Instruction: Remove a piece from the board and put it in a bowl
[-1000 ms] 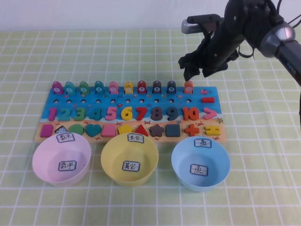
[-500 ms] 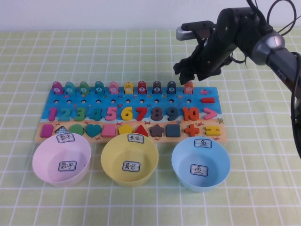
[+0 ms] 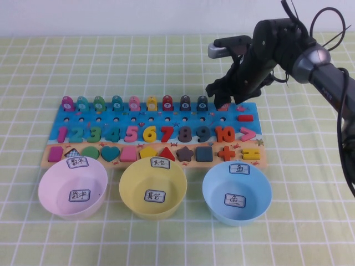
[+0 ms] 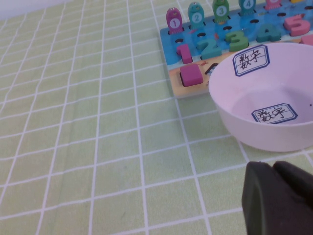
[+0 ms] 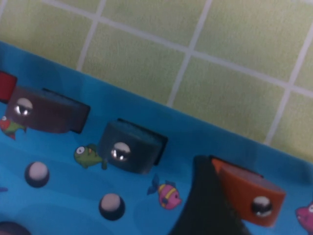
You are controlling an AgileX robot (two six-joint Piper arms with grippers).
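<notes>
The orange-red fish token [image 5: 250, 197] stands at the right end of the top row on the blue puzzle board [image 3: 216, 119]. My right gripper [image 3: 224, 99] is low over that spot and hides the token in the high view. In the right wrist view one dark finger [image 5: 205, 208] lies against the token's side, the other finger is out of frame, and the jaws appear open around it. The light blue bowl [image 3: 208, 192] sits in front of the board's right end, empty. My left gripper [image 4: 276, 171] is shut and empty, near the pink bowl [image 4: 230, 117].
A yellow bowl [image 3: 128, 191] and a pink bowl [image 3: 46, 191] stand in front of the board's middle and left. Other fish tokens, such as the dark blue one [image 5: 128, 148], stand close beside the orange-red one. The green checked cloth lies bare on both sides.
My right gripper has come down and slightly toward the board, from above its back right corner to the orange-red token. The left arm has not moved.
</notes>
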